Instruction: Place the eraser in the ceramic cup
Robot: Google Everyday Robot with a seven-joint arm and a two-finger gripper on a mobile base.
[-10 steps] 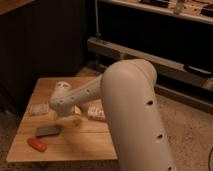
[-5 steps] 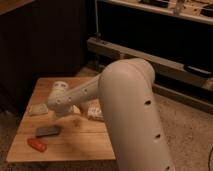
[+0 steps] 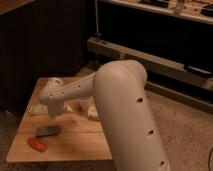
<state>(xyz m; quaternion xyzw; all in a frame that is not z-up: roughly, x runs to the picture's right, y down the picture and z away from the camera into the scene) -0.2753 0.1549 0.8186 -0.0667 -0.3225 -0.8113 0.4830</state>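
Observation:
The eraser [image 3: 47, 131], a flat dark grey block, lies on the wooden table [image 3: 85, 142] near its front left. My white arm reaches left across the table, and its end with the gripper [image 3: 54, 102] hangs over the table's left part, behind and a little above the eraser and apart from it. A small whitish round shape [image 3: 84, 104] shows just under the forearm, largely hidden by it; it looks like the ceramic cup.
A red-orange object [image 3: 36, 144] lies at the table's front left corner. Flat pale packets lie at the left [image 3: 36, 110] and in the middle [image 3: 93, 114]. Dark shelving [image 3: 150, 55] stands behind; speckled floor lies to the right.
The arm's end has shifted slightly to the left. The eraser and the other things on the table have not moved.

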